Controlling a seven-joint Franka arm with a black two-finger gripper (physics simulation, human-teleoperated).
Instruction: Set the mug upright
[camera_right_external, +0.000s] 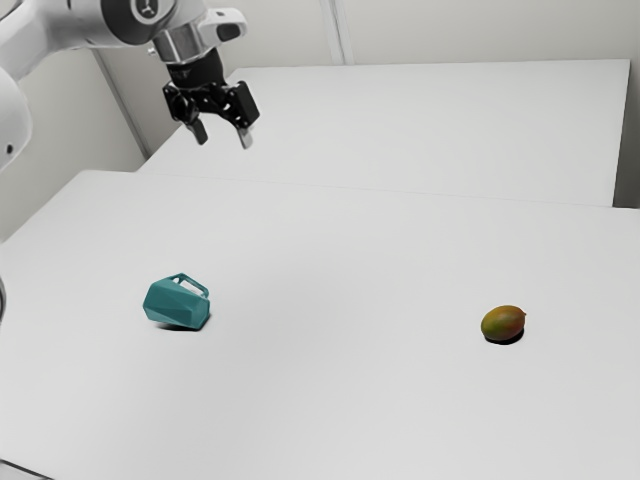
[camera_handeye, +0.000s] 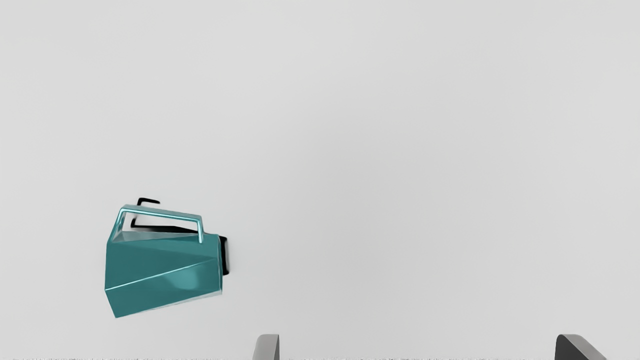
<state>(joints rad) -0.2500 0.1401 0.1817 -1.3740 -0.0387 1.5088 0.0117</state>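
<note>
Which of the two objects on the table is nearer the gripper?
The teal mug, lying on its side; the mango sits farther off, toward the exterior view's right.

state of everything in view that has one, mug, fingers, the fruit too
mug: lying on its side on the table, not upright, not held
mug's handle: attached, clear of the table, nothing gripping it
gripper: fingers spread apart, nothing between them, up above the table
fruit: resting on the table, whole, away from the mug
</note>
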